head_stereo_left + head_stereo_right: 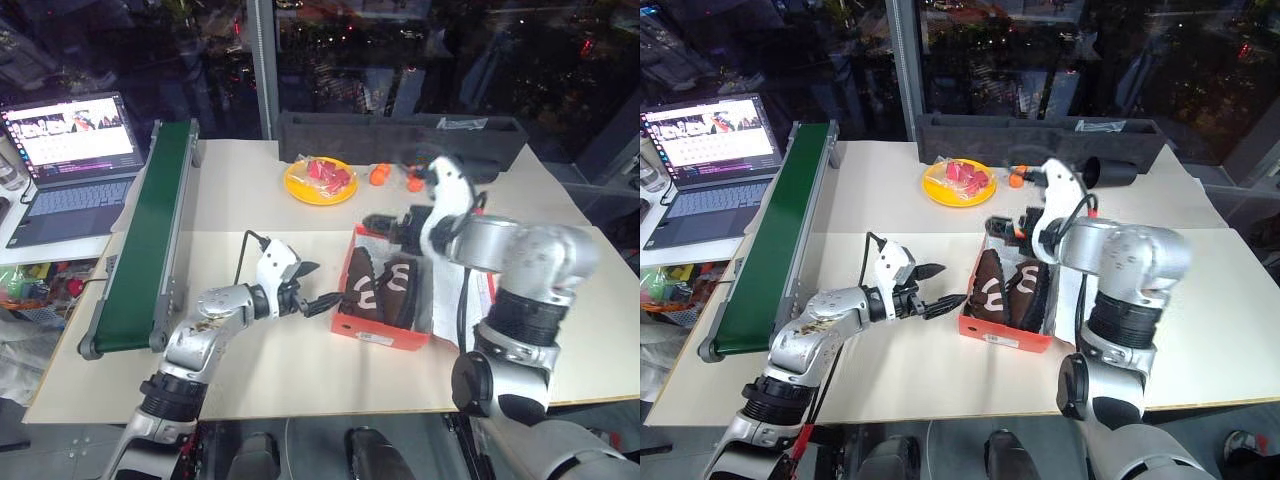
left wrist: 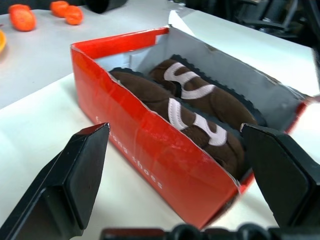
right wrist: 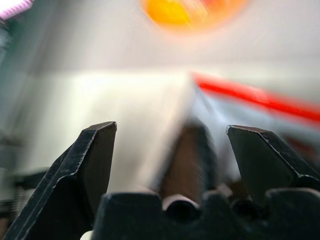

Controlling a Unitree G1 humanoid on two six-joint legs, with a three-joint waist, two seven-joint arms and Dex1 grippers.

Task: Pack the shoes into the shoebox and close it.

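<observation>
Shoes point(image 2: 192, 107) both sit inside shoebox point(image 2: 150, 150); lid not yet shut. Left claw point(image 1: 318, 285) released beside shoebox, right claw point(image 3: 172, 155) released above it, empty.

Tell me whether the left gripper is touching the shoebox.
Apart. The left wrist view shows the left gripper open, bare table between its fingertips and the shoebox wall.

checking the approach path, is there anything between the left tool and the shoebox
Nothing: bare white table separates the left tool from the shoebox, clear in the right eye view.
</observation>
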